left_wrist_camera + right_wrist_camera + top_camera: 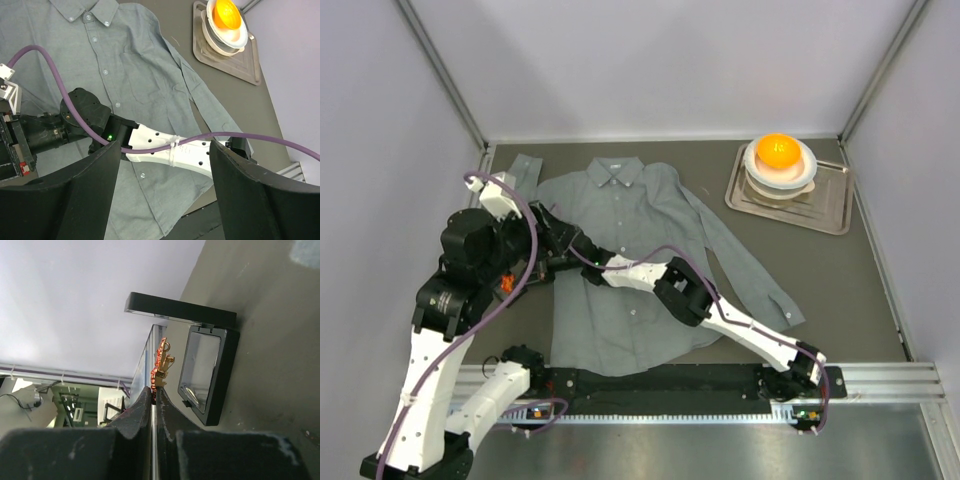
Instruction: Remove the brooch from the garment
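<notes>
The grey shirt [630, 220] lies flat on the dark table, collar at the far side; the left wrist view shows it too [130, 65]. My right arm reaches left across it. In the right wrist view my right gripper [155, 392] is shut on the small orange-red and gold brooch [161, 365], held clear of the cloth beside an open black box [205, 375]. In the top view an orange-red speck [505, 285] shows at that arm's tip, partly behind my left arm. My left gripper [165, 195] is open and empty, high above the shirt's upper front.
A metal tray [830, 215] at the back right holds stacked white bowls with an orange bowl [780, 152]; the tray [235, 67] also shows in the left wrist view. Purple cables run along both arms. Grey walls close in the table.
</notes>
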`<action>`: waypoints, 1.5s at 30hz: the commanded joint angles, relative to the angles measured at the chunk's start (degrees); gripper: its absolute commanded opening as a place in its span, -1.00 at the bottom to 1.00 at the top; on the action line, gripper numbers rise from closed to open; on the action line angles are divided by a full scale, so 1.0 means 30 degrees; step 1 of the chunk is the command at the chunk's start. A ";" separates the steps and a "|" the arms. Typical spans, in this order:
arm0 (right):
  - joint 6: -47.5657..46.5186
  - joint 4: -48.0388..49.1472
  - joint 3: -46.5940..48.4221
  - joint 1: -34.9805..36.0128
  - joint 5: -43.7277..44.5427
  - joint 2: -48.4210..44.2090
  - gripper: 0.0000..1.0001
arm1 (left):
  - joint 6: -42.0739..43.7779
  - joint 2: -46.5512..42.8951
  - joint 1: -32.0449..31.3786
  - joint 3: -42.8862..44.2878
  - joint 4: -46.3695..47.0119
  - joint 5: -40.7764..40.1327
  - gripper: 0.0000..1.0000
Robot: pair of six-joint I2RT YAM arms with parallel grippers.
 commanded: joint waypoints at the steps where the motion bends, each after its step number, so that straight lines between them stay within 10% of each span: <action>1: 0.0044 -0.0201 0.1325 0.0330 0.0605 0.0515 -1.00 | -0.0258 -0.0265 -0.0038 -0.0017 0.1201 0.0002 0.52; 26: -0.0484 -0.2164 0.3143 0.0448 0.0666 0.1483 -1.00 | -0.0552 -0.0001 -0.0037 -0.0398 0.1640 0.0237 0.52; 45: -0.0748 -0.2428 0.2997 0.0477 0.0695 0.1307 -0.58 | -0.0727 0.0028 -0.0009 -0.0368 0.1494 0.0383 0.52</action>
